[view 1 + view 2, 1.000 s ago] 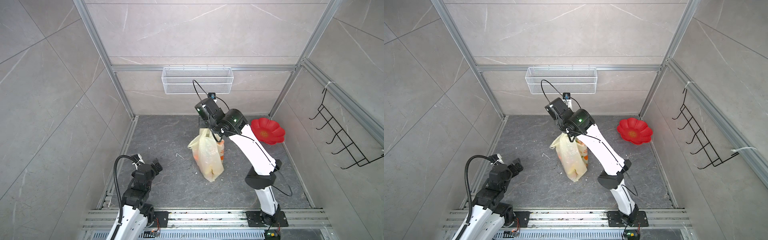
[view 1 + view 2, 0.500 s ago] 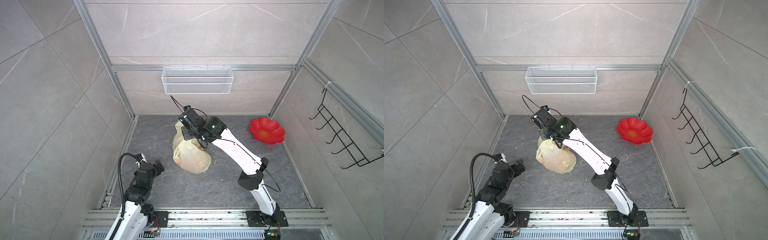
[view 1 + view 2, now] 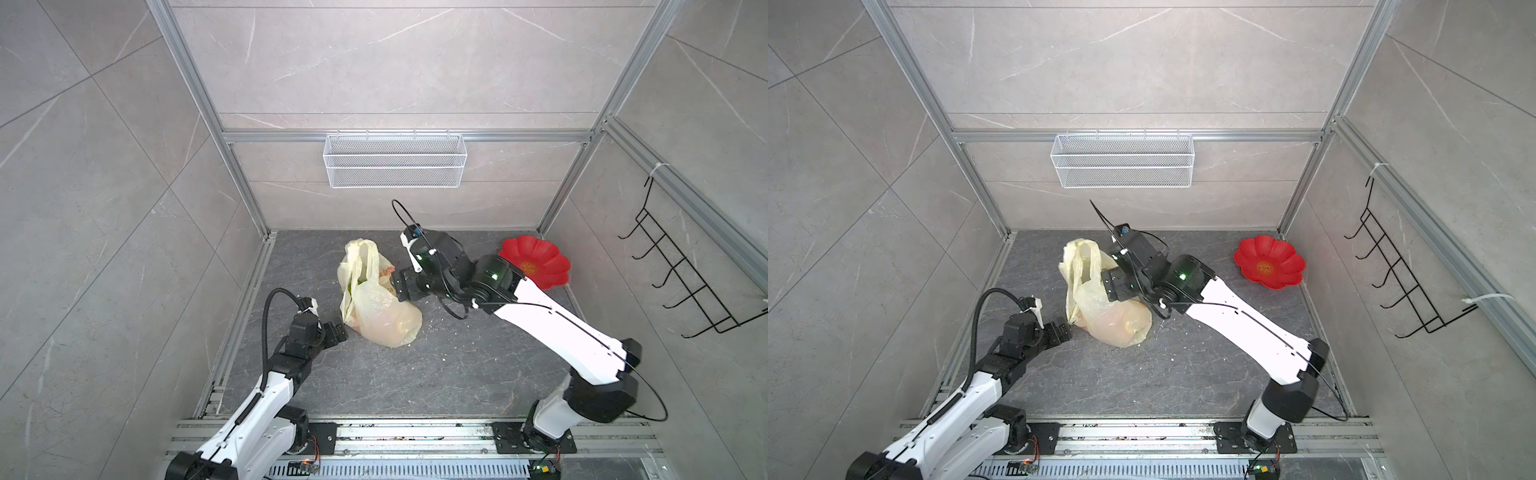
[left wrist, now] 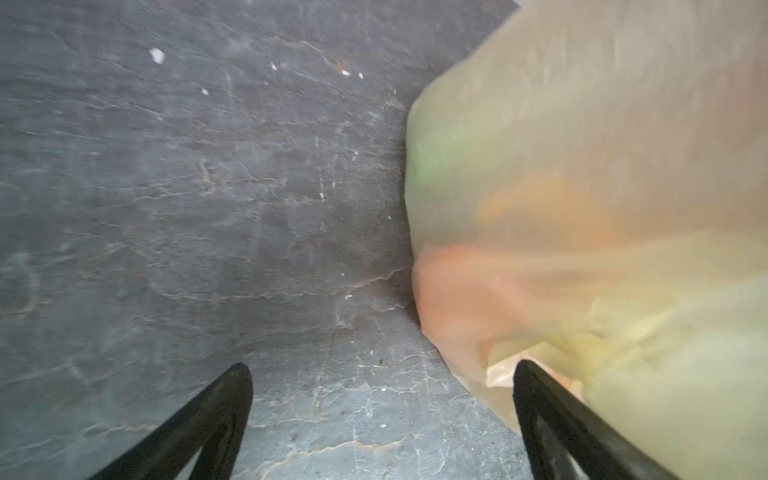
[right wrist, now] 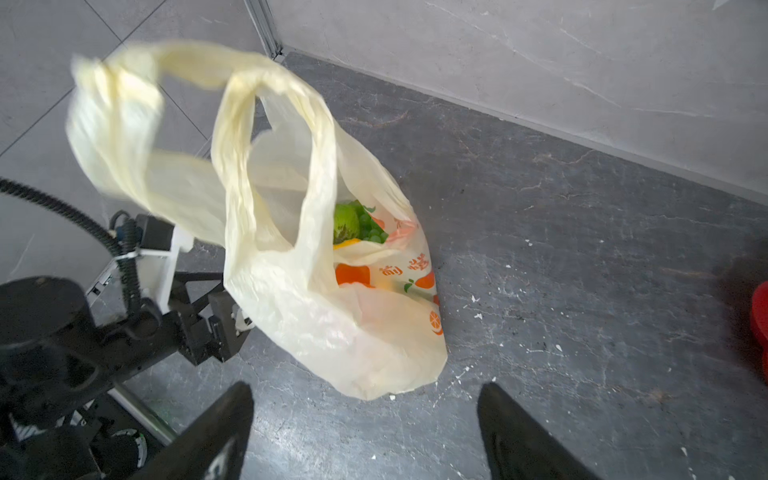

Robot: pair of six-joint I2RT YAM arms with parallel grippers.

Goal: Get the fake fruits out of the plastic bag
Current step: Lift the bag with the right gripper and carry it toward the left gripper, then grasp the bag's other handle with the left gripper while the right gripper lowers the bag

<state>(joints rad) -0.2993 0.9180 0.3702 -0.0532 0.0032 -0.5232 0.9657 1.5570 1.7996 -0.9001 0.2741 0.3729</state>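
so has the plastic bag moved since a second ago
Yes. The plastic bag has shifted left, farther from the red dish, and now slumps on the floor instead of hanging from the right gripper.

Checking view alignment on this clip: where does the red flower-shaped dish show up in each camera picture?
Top view: red dish at the floor's back right corner.
Top view: red dish, same corner.
Left wrist: not in it.
Right wrist: red dish, a sliver at the picture's edge.
Shared landmark: plastic bag, in all four.
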